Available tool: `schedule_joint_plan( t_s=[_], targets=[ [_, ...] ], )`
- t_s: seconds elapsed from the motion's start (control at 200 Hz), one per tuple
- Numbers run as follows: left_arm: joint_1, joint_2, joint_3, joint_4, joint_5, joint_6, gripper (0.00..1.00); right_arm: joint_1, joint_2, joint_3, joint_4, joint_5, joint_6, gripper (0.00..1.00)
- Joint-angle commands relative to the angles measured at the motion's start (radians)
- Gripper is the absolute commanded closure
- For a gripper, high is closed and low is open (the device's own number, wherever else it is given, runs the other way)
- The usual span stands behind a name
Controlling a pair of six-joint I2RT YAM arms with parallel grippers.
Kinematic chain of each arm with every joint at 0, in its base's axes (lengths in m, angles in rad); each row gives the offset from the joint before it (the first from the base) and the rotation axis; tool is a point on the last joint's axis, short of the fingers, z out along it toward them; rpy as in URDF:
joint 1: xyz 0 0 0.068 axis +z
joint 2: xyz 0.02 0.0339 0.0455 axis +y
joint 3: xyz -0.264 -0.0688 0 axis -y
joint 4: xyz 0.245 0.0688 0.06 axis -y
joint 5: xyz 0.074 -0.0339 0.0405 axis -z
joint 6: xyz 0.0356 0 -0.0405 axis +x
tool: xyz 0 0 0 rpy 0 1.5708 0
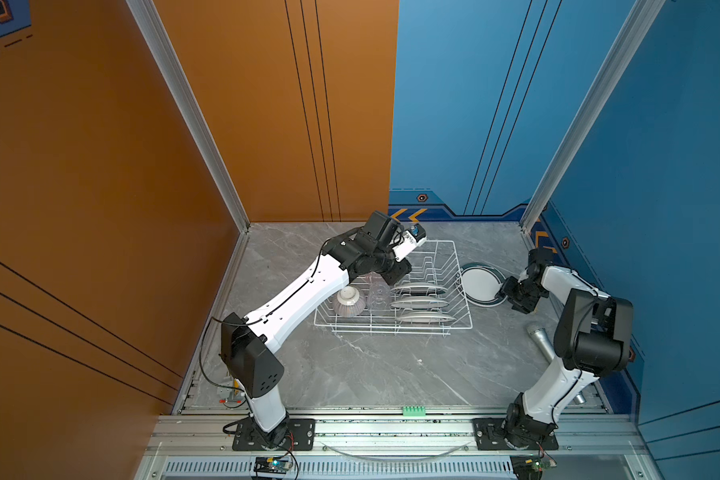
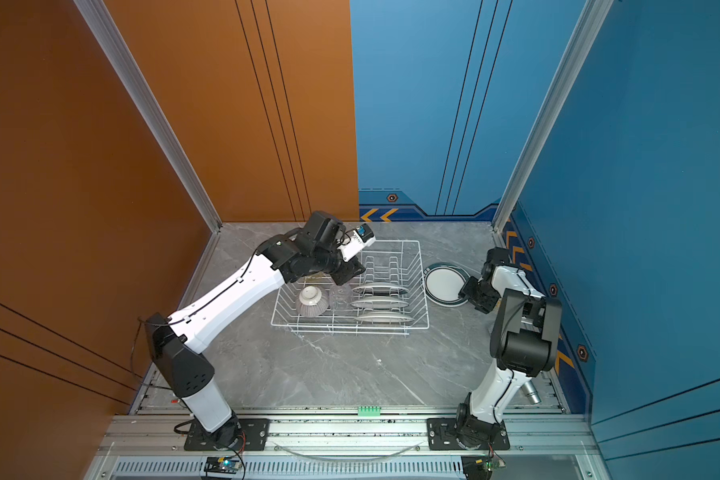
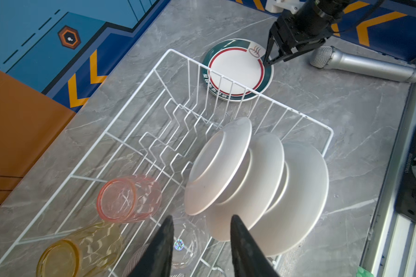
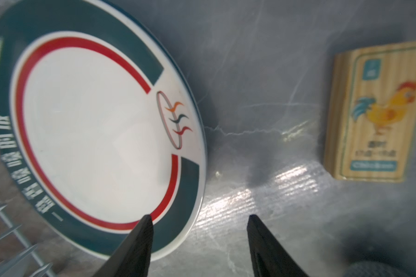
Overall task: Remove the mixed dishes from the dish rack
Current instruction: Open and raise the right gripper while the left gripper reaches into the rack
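**On the grey marble tabletop [image 1: 383, 365], the left arm is nearer**

The white wire dish rack [image 1: 433, 257] sits at the table's middle. Three white plates [image 3: 267, 167] stand on edge in its slots. A dark-rimmed printed plate [image 4: 94, 124] lies flat outside it, with the right gripper [image 4: 199, 216] spread empty over its rim. The clear faceted glass tumbler [image 3: 190, 236] rests in the rack well below and ahead of the left gripper [image 3: 201, 217] — jaws parted, holding nothing — so a long drop is needed to reach it. I cannot tell its long axis.
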Motion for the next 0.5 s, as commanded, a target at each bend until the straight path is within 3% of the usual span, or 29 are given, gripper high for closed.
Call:
schedule_joint_plan(
  t_s=[0.0, 0.496],
  targets=[
    [-0.031, 0.01, -0.004, -0.031, 0.007, 0.083, 0.6, 0.015, -0.088, 0.02, -0.035, -0.04, -0.014, 0.39],
    [-0.096, 0.213, 0.133, -0.122, -0.1, 0.22, 0.64, 0.078, -0.216, 0.113, -0.068, -0.063, -0.011, 0.39]
  ],
)
